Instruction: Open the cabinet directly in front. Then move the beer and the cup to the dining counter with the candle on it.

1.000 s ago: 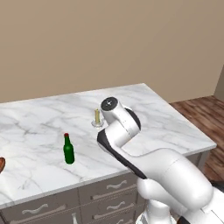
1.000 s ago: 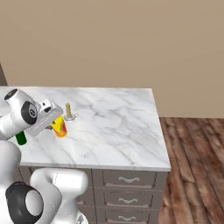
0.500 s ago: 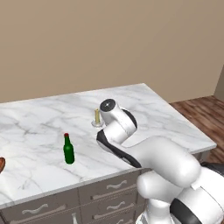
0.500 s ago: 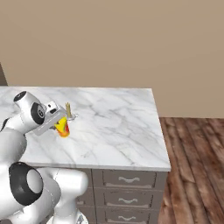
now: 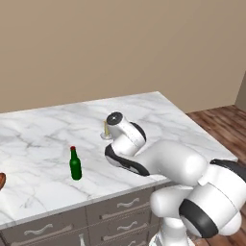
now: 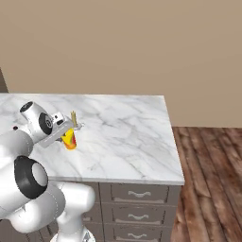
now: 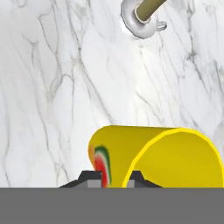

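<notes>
My gripper [image 6: 67, 131] is shut on the rim of the yellow cup [image 6: 69, 140], whose lower part is orange-red. It holds the cup upright, low over the dining counter [image 6: 127, 142]; whether the cup touches the marble I cannot tell. In the hand view the fingertips [image 7: 90, 177] pinch the wall of the cup [image 7: 166, 157]. The candle [image 6: 74, 119] stands just behind the cup, and its round base [image 7: 139, 21] lies ahead of the hand. The green beer [image 5: 75, 164] stands upright on the counter [image 5: 43, 144], left of the arm and of the candle [image 5: 106, 129]. The cabinet is out of view.
Drawers with silver handles [image 6: 138, 194] run under the marble top. The counter's right edge drops to a wooden floor [image 6: 208, 179]. A brown object [image 5: 1, 180] peeks in at the left edge of the left base view. A beige wall stands behind the counter.
The arm has folded lower and reached further over the counter. The cup has shifted slightly right, closer to the candle. The beer has not moved.
</notes>
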Controlling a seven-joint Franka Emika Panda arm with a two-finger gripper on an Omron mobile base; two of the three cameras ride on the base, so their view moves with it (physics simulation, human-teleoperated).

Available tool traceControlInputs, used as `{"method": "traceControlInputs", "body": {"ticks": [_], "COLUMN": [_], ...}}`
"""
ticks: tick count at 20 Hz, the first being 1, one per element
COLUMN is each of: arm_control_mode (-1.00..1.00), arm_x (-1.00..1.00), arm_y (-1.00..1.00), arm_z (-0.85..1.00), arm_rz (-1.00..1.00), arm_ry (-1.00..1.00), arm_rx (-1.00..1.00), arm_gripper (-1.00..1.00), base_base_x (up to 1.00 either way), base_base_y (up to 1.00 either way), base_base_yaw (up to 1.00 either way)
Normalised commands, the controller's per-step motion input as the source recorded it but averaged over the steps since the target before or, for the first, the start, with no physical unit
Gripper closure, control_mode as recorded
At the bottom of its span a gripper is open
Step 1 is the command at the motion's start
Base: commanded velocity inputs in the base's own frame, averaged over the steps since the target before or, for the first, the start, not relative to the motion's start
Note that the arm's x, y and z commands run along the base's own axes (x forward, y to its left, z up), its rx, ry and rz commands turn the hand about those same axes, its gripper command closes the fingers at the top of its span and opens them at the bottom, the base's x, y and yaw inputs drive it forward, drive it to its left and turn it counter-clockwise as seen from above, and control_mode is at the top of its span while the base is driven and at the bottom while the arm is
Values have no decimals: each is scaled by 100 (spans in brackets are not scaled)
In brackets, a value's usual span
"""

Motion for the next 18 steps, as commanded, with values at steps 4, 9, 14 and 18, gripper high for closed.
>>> {"method": "traceControlInputs", "body": {"ticks": [4, 9, 14, 18], "arm_control_mode": [-100, -100, -100, -100], "arm_x": [14, 3, 0, 1], "arm_y": [0, 0, 0, 0], "arm_z": [-19, -15, -16, -22], "arm_rz": [0, 0, 0, 0], "arm_ry": [0, 5, 2, 1], "arm_rx": [0, 0, 0, 0], "arm_gripper": [100, 100, 100, 100], "base_base_x": [0, 0, 0, 0], "base_base_y": [0, 0, 0, 0], "base_base_yaw": [0, 0, 0, 0]}}
